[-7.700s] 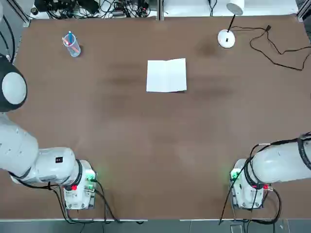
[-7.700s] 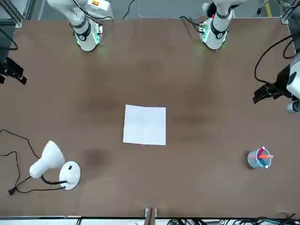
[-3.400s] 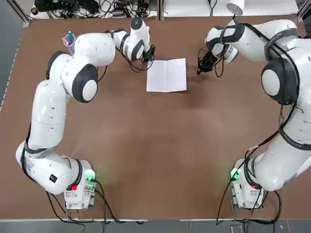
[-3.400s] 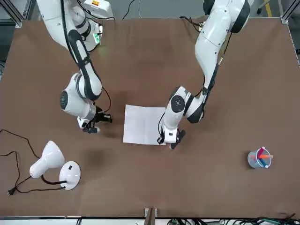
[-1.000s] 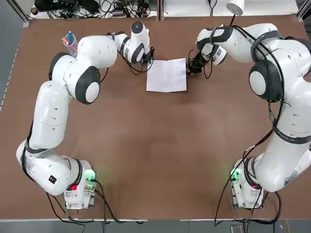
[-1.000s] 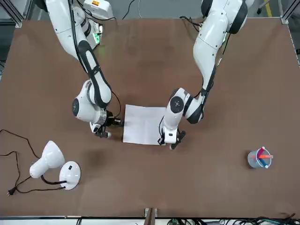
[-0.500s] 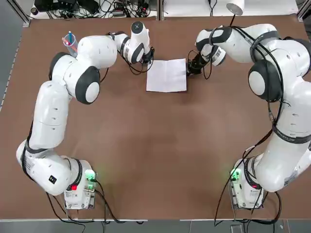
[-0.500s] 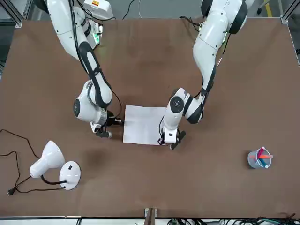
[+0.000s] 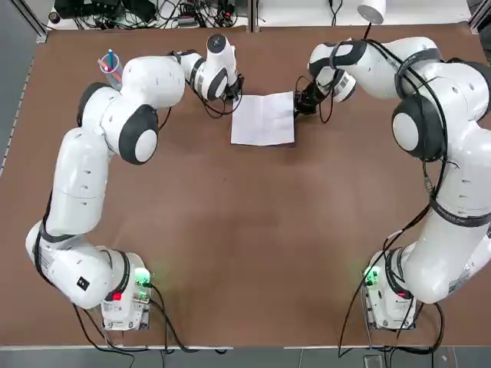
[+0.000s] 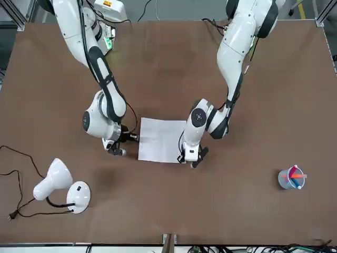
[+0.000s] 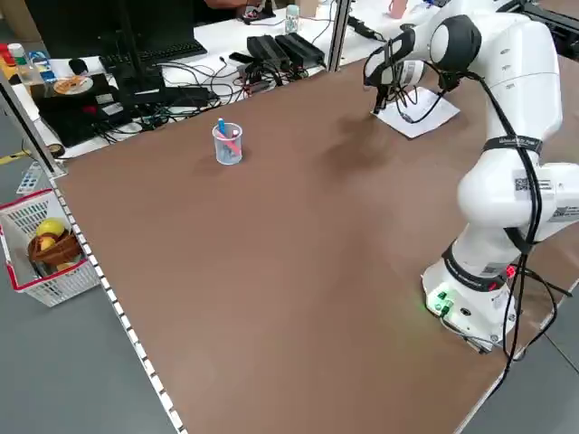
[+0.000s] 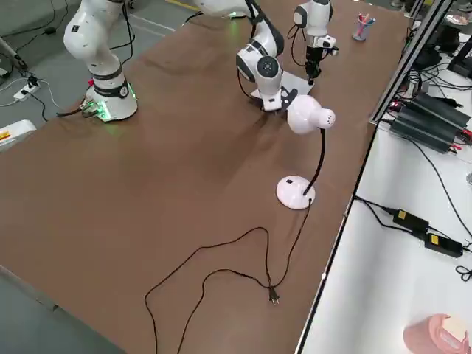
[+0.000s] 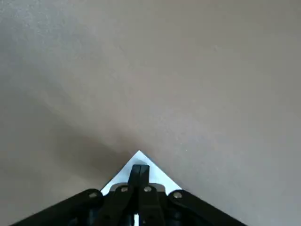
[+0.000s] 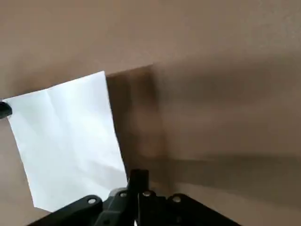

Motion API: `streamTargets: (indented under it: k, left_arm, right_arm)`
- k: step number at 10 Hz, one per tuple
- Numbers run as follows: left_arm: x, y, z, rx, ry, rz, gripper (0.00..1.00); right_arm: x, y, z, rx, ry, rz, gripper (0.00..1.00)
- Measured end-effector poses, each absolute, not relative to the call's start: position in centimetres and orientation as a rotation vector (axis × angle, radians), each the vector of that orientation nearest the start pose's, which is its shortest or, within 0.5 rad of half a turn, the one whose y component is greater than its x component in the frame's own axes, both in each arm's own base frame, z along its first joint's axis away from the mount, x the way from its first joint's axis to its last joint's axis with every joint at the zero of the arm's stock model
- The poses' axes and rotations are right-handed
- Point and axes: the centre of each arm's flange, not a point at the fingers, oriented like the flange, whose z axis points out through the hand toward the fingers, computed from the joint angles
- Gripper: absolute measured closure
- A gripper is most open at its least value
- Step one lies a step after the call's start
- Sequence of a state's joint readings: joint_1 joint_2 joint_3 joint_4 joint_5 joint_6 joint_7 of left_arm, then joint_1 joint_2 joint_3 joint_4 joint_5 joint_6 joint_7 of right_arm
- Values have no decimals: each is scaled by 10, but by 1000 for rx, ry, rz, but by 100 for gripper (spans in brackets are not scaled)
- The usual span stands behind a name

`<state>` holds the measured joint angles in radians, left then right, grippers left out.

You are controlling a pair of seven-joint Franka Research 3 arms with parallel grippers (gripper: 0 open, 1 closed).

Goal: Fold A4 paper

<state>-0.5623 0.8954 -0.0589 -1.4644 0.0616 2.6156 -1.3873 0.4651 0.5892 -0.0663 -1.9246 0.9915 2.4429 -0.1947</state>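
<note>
The A4 paper (image 9: 263,119) lies flat on the far middle of the table (image 9: 245,245). The left gripper (image 9: 235,96) is closed at its far left corner; the right gripper (image 9: 301,106) is closed at its far right edge.

White A4 paper (image 9: 263,119), flat on the table's far middle, faint centre crease.

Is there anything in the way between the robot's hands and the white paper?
No, nothing visible is. The A4 paper lies flat on the table. The left gripper is at one far corner and the right gripper at its opposite edge. The lamp and the pen cup stand well off to the sides.
</note>
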Motion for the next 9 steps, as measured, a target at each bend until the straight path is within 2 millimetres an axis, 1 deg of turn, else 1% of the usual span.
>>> streamTargets:
  k: [4,9]
  left_arm:
    - [606,-424,171,-3124,-1220,-226,99]
    - [606,-424,171,-3124,-1221,-226,99]
  right_arm:
    - [570,245,179,-2564,254,141,99]
    - [574,250,188,-2535,241,172,99]
